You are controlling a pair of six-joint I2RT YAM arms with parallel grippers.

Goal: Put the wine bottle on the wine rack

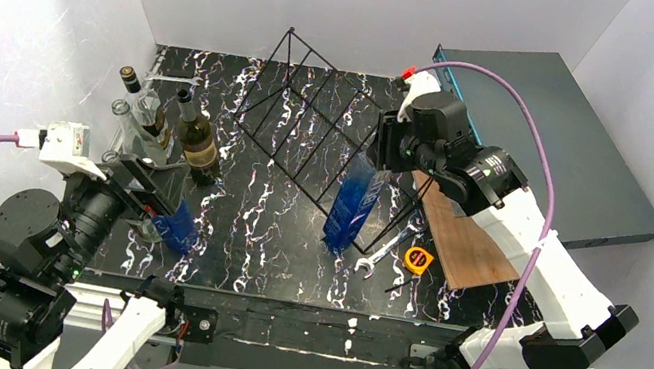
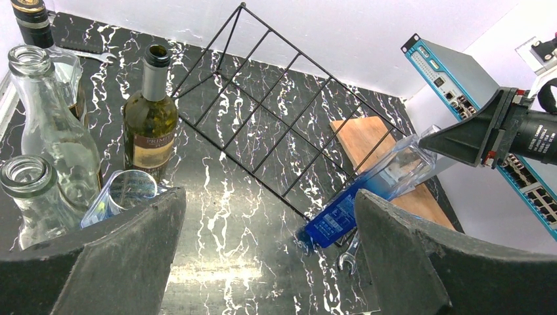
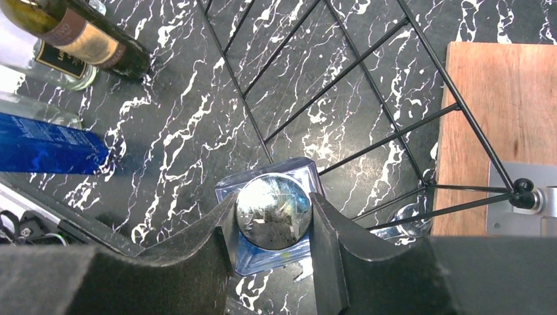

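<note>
Top external: wine rack (image 1: pixel 315 111), black wire frame, tent-shaped, standing mid-way across the black marbled table (image 1: pixel 270 256). Then wine bottle (image 1: pixel 351 207), blue and square-sided, tilted, base low at the tabletop just beside the rack's near right corner, not lying in any slot. At the bottle's top, right gripper (image 1: pixel 385 154). Low at the left, left gripper (image 1: pixel 147 193), just beside a second blue bottle (image 1: pixel 179 225) and near 1 green bottle (image 1: pixel 196 139) and a cluster of clear bottles (image 1: pixel 138 126). Right of the wine bottle, a wrench (image 1: pixel 382 252), a tape measure (image 1: pixel 418 259) and a wooden board (image 1: pixel 460 241). Beyond these, a dark equipment box (image 1: pixel 554 143).

Left wrist: left fingers (image 2: pixel 131 262) spread wide, nothing between them. Open mouth of the second blue bottle just beside the finger on the view's left. Wine bottle seen leaning up toward the right gripper, base close to the rack's lowest wire; contact with the wire not discernible.

Right wrist: right fingers (image 3: pixel 210 249) pressed tight against both sides of the wine bottle's top, just at a round glassy stopper (image 3: pixel 272 209). Rack wires beyond and to the right, apart from the stopper.
</note>
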